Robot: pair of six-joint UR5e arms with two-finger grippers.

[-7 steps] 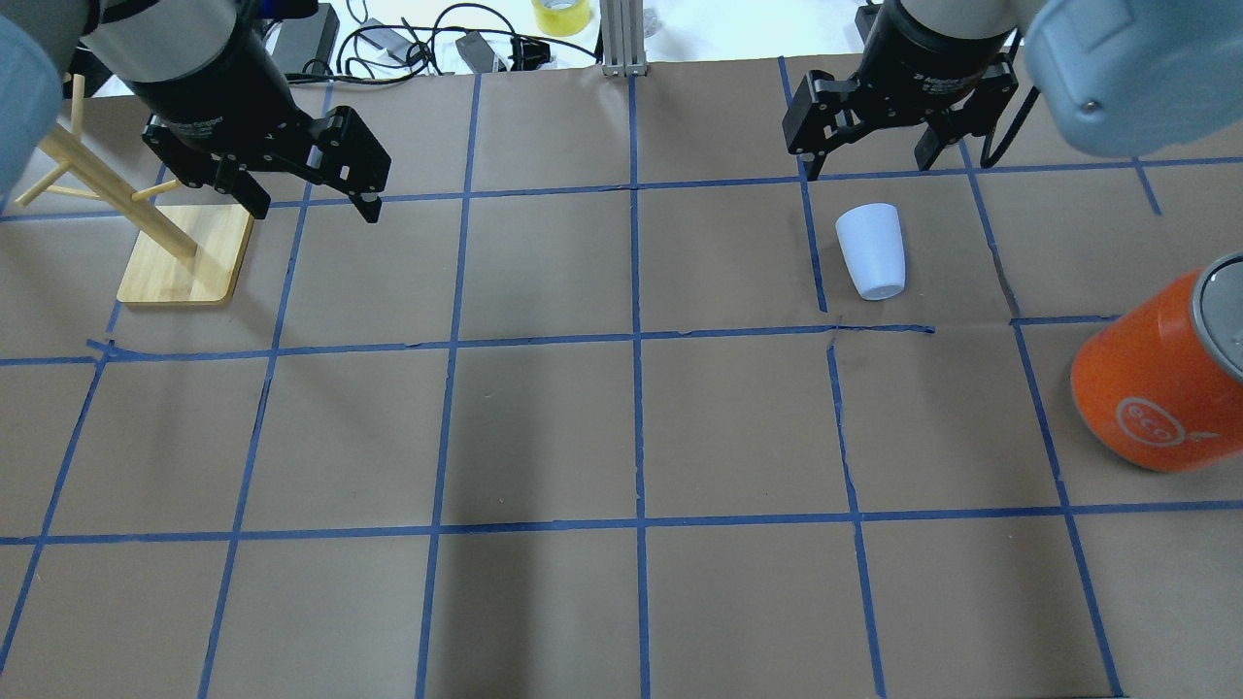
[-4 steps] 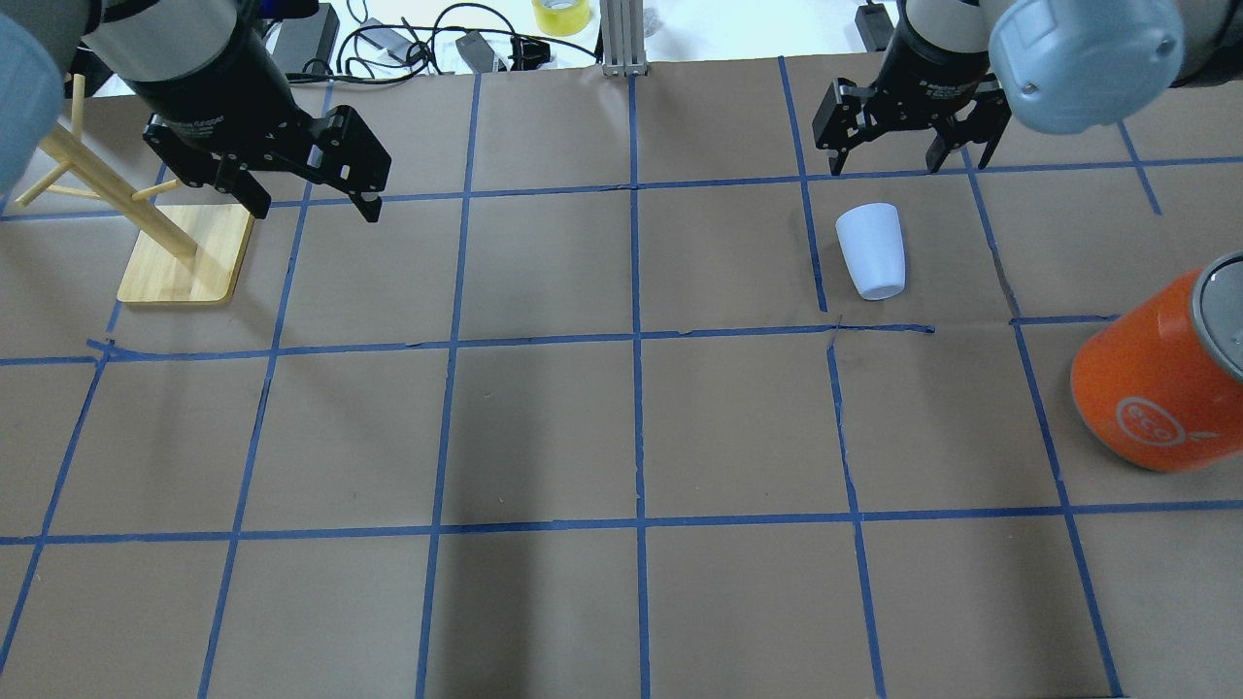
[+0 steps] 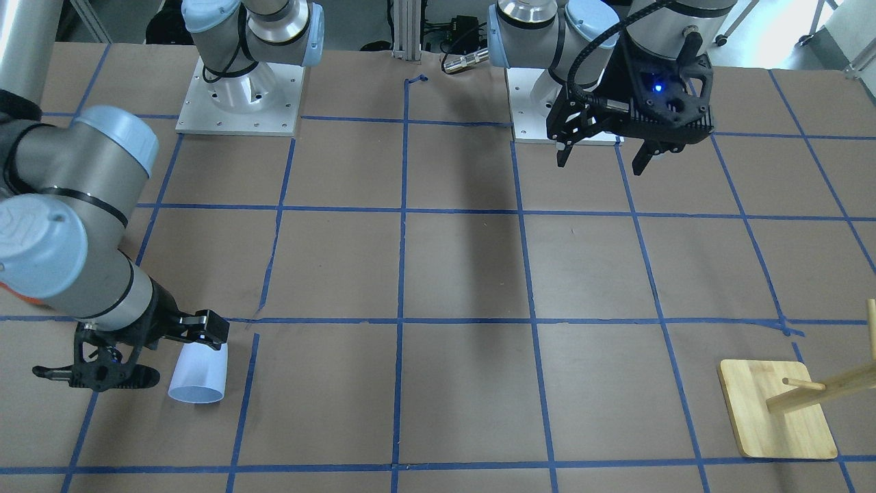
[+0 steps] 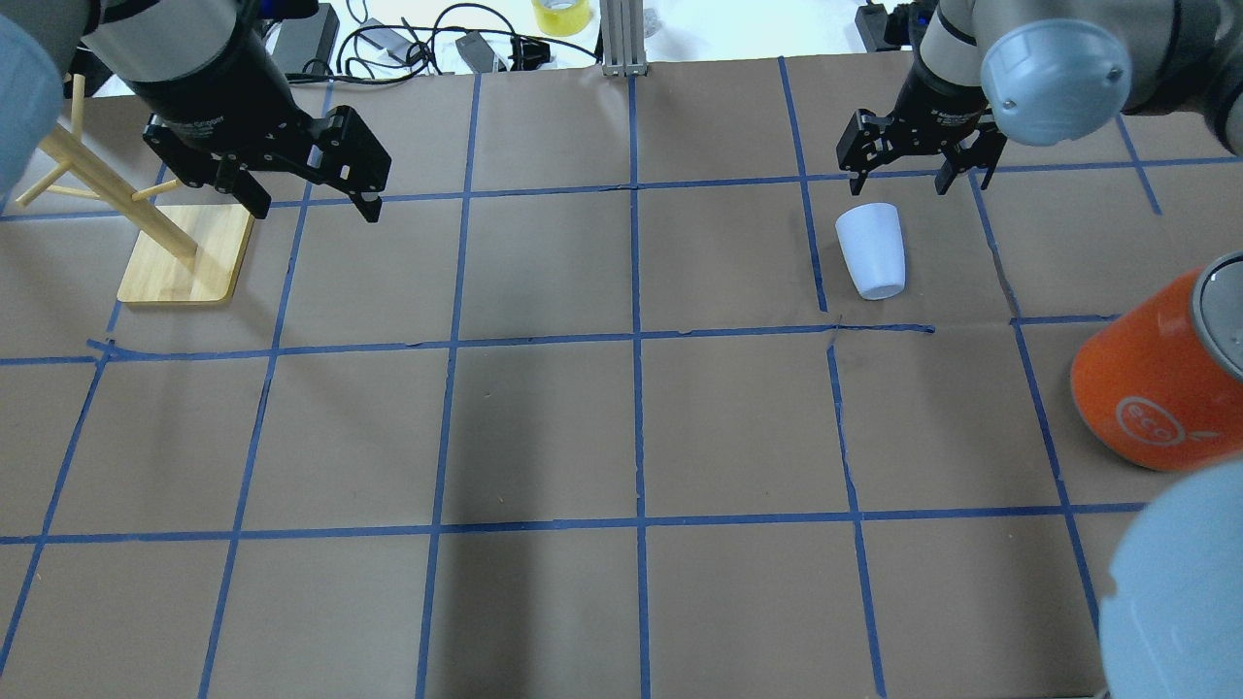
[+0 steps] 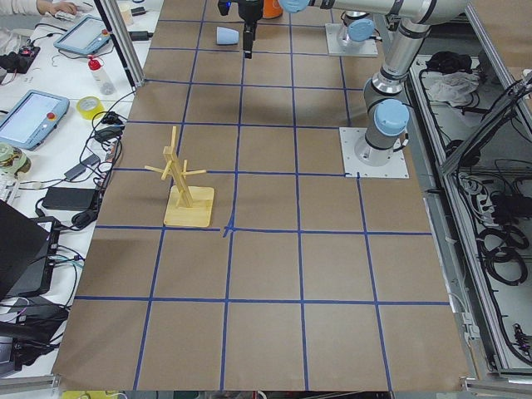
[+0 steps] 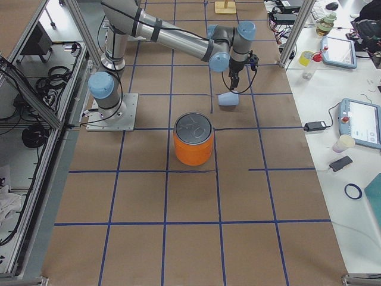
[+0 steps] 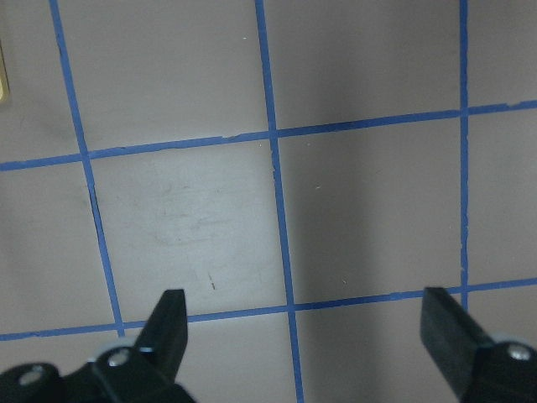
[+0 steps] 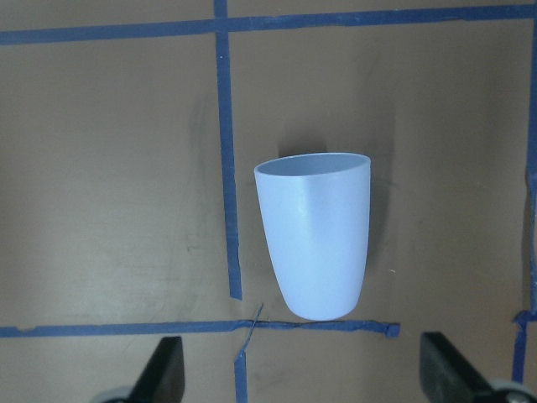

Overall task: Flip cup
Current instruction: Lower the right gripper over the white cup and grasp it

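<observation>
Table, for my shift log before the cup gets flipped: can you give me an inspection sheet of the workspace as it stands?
Surface: brown paper with a blue tape grid; no spills seen.
Job's things: cup lies on its side, rim pointing away from the robot.
Clutter: orange can upright on the right arm's side; wooden rack on the left arm's side.
Tools: right tool open, hanging over the cup, not gripping it; left tool open over bare paper beside the rack.
Cables: black leads bundled past the far edge.
Surroundings: tablets and a yellow tape roll on the bench.
</observation>
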